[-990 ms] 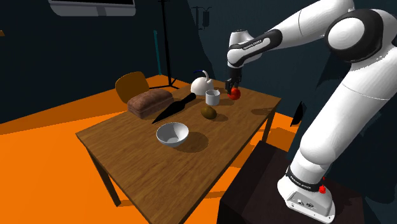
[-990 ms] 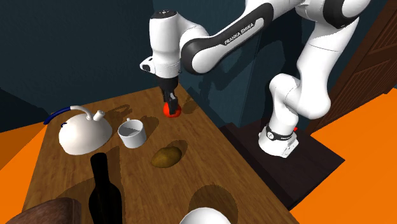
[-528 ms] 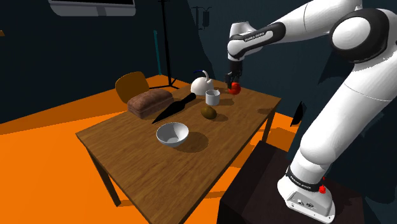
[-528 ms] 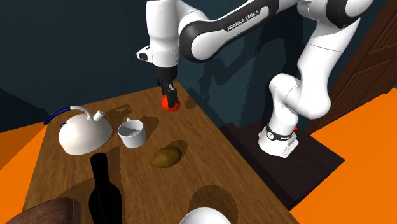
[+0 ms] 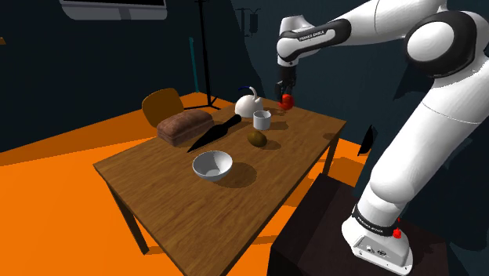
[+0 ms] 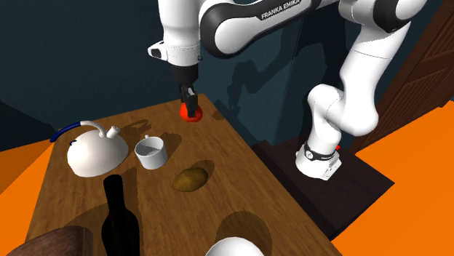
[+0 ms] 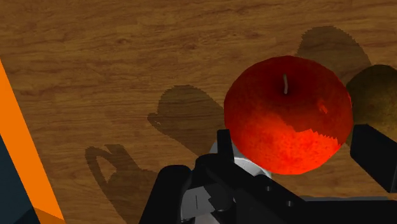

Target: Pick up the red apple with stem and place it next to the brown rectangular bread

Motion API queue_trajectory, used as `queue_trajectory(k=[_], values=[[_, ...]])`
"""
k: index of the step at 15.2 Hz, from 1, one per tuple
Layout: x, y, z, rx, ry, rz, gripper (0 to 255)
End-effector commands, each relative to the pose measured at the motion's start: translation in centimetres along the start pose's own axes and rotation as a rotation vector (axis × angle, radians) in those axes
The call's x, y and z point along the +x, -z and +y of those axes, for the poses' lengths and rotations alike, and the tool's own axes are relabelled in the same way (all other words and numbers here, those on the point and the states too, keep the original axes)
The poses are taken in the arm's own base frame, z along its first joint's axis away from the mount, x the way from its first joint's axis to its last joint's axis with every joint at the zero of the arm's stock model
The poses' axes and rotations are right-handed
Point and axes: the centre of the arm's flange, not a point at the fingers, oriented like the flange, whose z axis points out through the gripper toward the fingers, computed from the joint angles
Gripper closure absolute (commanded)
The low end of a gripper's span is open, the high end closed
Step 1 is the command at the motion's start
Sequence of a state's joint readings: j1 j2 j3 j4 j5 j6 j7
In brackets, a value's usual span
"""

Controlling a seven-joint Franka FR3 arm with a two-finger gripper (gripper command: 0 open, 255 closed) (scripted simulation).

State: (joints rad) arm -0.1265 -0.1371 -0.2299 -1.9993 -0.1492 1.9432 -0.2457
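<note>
Dark blue walls close in the room, and the floor [image 5: 47, 204] is flat orange. A wooden counter [image 5: 180, 196] stands on it, with a brown chair [image 5: 162, 103] tucked behind its far side and a thin black pole [image 5: 205, 55] rising beyond that.

On the counter, seen from the shoulder view, a brown bread loaf [image 5: 185, 125] lies at the far left corner. A black bottle [image 5: 213, 133] lies on its side just beside it. A white bowl [image 5: 212, 165] sits nearer the middle. Toward the far right end are a white kettle [image 5: 248, 104], a white mug [image 5: 262, 119] and a brownish potato [image 5: 257, 139], close together.

The hand [image 5: 284, 94] hangs above that far right end, clamped on a red apple [image 5: 287, 100]. The apple is held clear of the wood and well apart from the loaf.

The second exterior view looks along the counter from the loaf's end, so the bottle stands large in front. It also takes in a brown door [image 6: 429, 65] at its right edge and the arm's base on its dark stand [image 6: 320, 196].

The wrist view adds the apple's pale stem [image 7: 285, 83]. It shows one black finger [image 7: 224, 143] pressed against each side of the fruit, and the shadows of the kettle, mug and potato fall on the wood grain beneath.
</note>
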Motion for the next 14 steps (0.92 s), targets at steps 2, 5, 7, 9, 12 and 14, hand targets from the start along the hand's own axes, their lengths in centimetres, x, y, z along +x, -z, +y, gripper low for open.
queue_trajectory(k=[2, 5, 7, 9, 12, 14], values=[[2.7, 0.2, -2.1, 0.0, 0.0, 0.0, 255], [5.8, 0.3, -4.5, 0.0, 0.0, 0.0, 255], [7.9, 0.5, -6.2, 0.0, 0.0, 0.0, 255], [10.0, 0.6, -7.8, 0.0, 0.0, 0.0, 255], [13.1, 0.8, -10.3, 0.0, 0.0, 0.0, 255], [15.2, 0.9, -11.9, 0.0, 0.0, 0.0, 255]])
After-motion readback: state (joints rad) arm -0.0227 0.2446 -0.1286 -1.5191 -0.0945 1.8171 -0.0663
